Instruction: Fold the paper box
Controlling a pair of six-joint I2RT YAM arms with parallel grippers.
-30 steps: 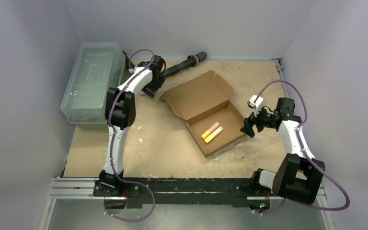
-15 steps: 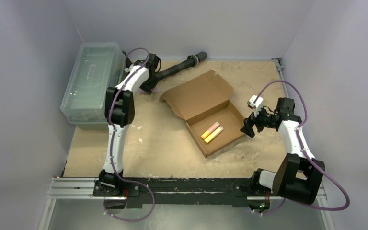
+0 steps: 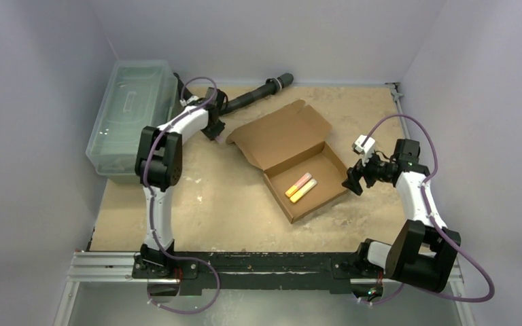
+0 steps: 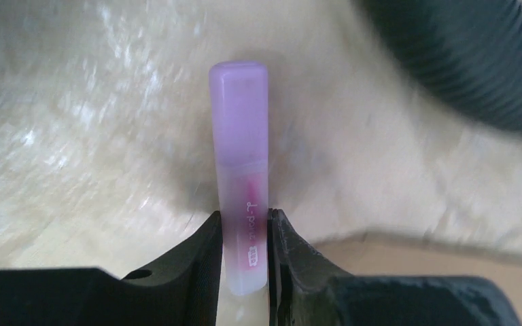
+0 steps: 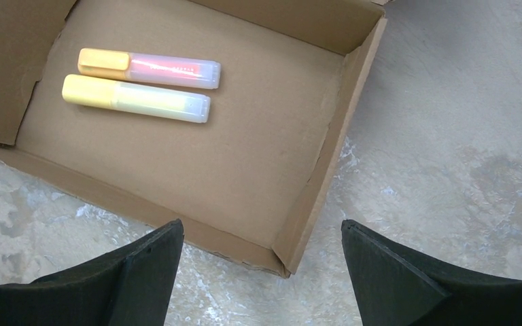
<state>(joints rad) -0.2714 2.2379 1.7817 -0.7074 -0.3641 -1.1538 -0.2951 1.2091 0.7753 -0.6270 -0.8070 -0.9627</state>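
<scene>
On the desk (image 3: pixel 211 197), the paper box (image 3: pixel 321 168) sits open at centre, its lid (image 3: pixel 279 132) laid back toward the far left. The right hand (image 5: pixel 262 227) hovers wide open by its right corner. The left hand (image 4: pixel 245 217) pinches a purple highlighter (image 4: pixel 239 122) beyond the lid; a level lift should clear its edge.

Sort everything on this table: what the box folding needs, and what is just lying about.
Job:
paper box, lid open
left gripper, closed on a purple highlighter
right gripper, open beside the box
orange highlighter and yellow highlighter in the box, probably its contents

Lying about:
clear plastic bin, far left
black ribbed tube, at the back
</scene>
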